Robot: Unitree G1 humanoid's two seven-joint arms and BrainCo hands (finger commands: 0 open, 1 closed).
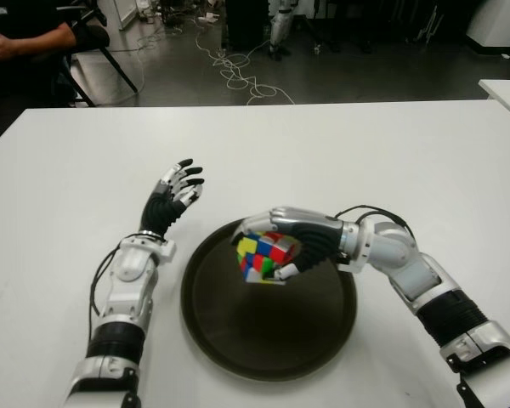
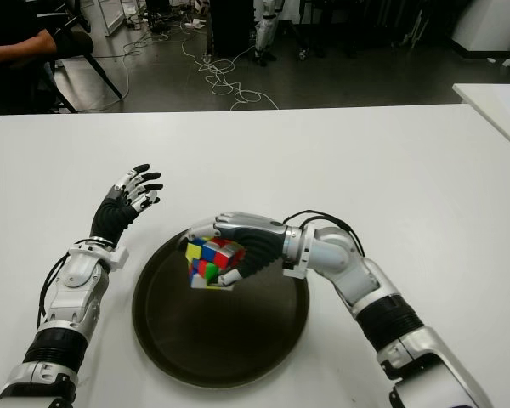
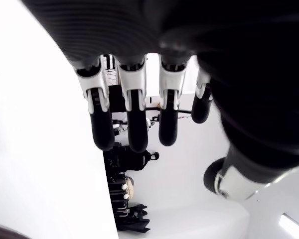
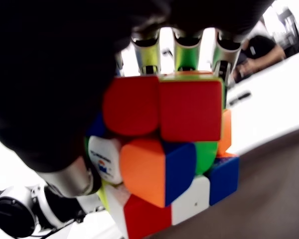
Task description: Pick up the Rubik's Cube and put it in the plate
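Note:
The Rubik's Cube (image 1: 265, 257) is a scrambled multicolour cube, held just above the far part of a dark round plate (image 1: 238, 340) near the table's front edge. My right hand (image 1: 282, 244) reaches in from the right and is shut on the cube, fingers over its top and thumb under its near side. In the right wrist view the Rubik's Cube (image 4: 167, 149) fills the palm, with the plate's dark surface (image 4: 269, 199) beneath it. My left hand (image 1: 177, 192) is raised just left of the plate, fingers spread and holding nothing.
The white table (image 1: 340, 153) stretches far and to both sides of the plate. A seated person (image 1: 17, 38) is at the far left beyond the table. Cables (image 1: 238, 72) lie on the floor behind. Another white table corner (image 1: 506, 89) shows at the far right.

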